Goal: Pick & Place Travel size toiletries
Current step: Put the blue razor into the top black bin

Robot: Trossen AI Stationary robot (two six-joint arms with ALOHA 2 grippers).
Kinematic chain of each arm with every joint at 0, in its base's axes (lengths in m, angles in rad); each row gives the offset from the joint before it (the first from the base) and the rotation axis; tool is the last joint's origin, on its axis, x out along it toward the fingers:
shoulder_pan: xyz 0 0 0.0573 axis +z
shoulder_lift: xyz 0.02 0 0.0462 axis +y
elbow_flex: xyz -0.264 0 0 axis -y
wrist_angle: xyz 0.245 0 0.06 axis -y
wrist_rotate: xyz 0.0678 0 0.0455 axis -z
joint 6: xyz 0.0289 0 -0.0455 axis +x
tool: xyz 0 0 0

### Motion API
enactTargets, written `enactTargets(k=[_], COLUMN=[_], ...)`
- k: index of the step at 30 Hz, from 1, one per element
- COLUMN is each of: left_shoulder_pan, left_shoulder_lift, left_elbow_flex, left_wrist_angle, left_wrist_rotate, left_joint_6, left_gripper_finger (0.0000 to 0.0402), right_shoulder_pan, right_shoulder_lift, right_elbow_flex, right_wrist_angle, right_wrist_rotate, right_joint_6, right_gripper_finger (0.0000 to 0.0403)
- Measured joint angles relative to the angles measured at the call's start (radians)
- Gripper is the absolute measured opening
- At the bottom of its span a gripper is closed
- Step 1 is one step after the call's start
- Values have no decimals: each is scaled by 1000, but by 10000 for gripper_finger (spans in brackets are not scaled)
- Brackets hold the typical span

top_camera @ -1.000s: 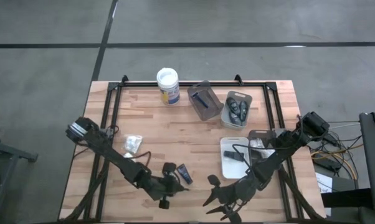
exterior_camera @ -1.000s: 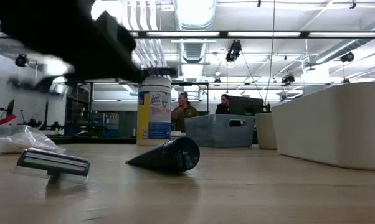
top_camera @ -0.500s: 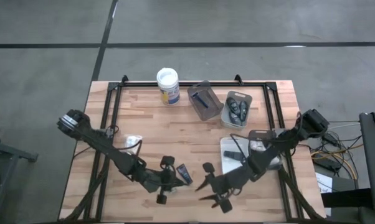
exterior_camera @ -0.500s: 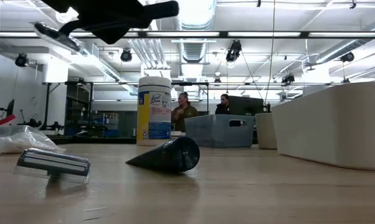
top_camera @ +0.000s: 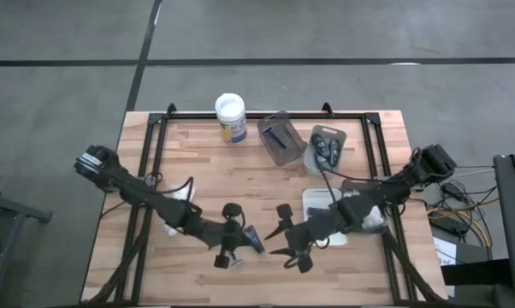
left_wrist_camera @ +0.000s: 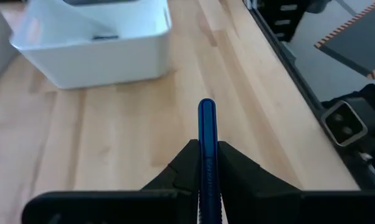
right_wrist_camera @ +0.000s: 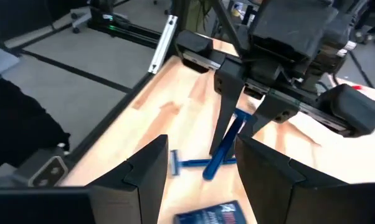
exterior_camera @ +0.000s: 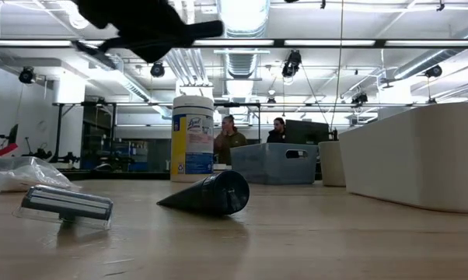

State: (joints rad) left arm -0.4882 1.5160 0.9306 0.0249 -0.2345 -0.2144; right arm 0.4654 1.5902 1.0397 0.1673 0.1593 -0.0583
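Counting blue razors gives three. One lies in a grey tray (top_camera: pixel 279 139) near the far edge of the worktop (top_camera: pixel 206 171). One lies flat on the boards by the near edge (exterior_camera: pixel 67 206). The third, held razor (left_wrist_camera: pixel 207 143) is pinched by its handle in the left hand (top_camera: pixel 230 255), whose fingers (left_wrist_camera: pixel 234 171) are pressed together on it.

One dark blue tube (top_camera: pixel 253 238) rests on the boards just beside that hand. One white packet (top_camera: pixel 182 195) lies toward the left edge, partly under the left arm. Dark bottles (top_camera: pixel 326 150) fill a second grey tray (top_camera: pixel 311 164) beside the first; they look like two, though the count is hard to tell. A white tray (top_camera: pixel 313 224) sits toward the right edge, and the right arm hides much of it and its contents. One white-lidded tub (top_camera: pixel 230 115) stands at the far edge.

From the left edge, the left arm stretches low across to the near middle, with its hand above the lying razor. From the right edge, the right arm reaches over the white tray. The right hand (top_camera: pixel 287 244) hangs near the tube with its fingers (right_wrist_camera: pixel 144 174) spread and holding nothing, facing the left hand.
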Motion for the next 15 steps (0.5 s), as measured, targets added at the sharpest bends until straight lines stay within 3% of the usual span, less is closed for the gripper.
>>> enactTargets(k=[8, 15], left_shoulder_pan=[64, 96], left_shoulder_lift=[-9, -40], left_elbow_flex=[0, 0], left_wrist_angle=[19, 19], left_wrist_rotate=[-2, -115], left_joint_6=[79, 157], left_gripper_finger=[44, 45], right_shoulder_pan=[-73, -148], right_shoulder_lift=[0, 0], right_elbow_flex=[0, 0], right_wrist_angle=[-17, -67], right_wrist_rotate=[0, 0], right_joint_6=[21, 61], right_gripper_finger=[157, 132])
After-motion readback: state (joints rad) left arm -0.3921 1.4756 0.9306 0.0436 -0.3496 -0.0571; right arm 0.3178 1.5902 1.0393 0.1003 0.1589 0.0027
